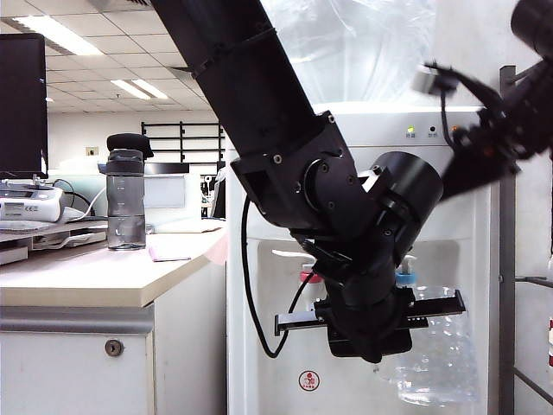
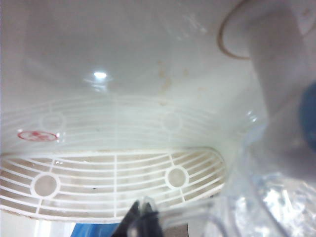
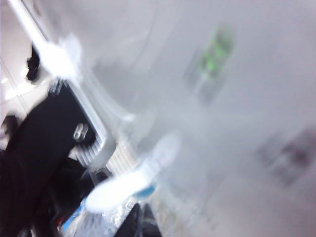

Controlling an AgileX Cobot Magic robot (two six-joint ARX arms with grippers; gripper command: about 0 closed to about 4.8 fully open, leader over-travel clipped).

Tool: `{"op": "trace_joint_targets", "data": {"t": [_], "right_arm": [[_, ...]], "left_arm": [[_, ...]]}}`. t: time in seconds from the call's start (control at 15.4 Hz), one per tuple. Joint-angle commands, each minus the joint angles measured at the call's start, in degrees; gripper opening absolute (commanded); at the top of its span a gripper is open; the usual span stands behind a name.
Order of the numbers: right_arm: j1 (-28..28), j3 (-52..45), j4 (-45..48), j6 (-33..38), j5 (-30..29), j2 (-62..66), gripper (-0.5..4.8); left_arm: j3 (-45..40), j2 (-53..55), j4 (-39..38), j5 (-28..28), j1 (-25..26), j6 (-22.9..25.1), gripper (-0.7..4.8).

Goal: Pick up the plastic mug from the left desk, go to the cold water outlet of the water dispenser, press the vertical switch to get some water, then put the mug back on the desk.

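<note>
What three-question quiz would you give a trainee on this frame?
1. True or false: the plastic mug rests on the left desk.
2. The mug hangs below which tap? A: red-collared. B: the blue-collared cold water outlet.
3. Which claw holds the mug?
Key: 1 false. 2 B. 3 the left claw, shut on it low at the water dispenser; the right claw is up by the lights, blurred.
</note>
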Motion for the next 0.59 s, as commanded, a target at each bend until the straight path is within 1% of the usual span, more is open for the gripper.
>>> {"op": "trace_joint_targets", "data": {"t": [0.07,0.2,0.59], "right_arm": [[-0.2,2.7,0.6,2.0,-0.2,-0.4,-0.05],[-0.5,4.4,0.5,3.3,-0.2,-0.4,-0.05],[-0.6,5.4,0.5,3.5,-0.2,-0.5,-0.05]], "left_arm": [[0.1,-0.8,1.6,0.2,-0.4,-0.4,-0.06],[0.1,-0.8,1.6,-0.5,-0.4,-0.4,-0.06],[-0.6,-0.8,1.7,-0.7,-0.3,-0.9,-0.06]]}}
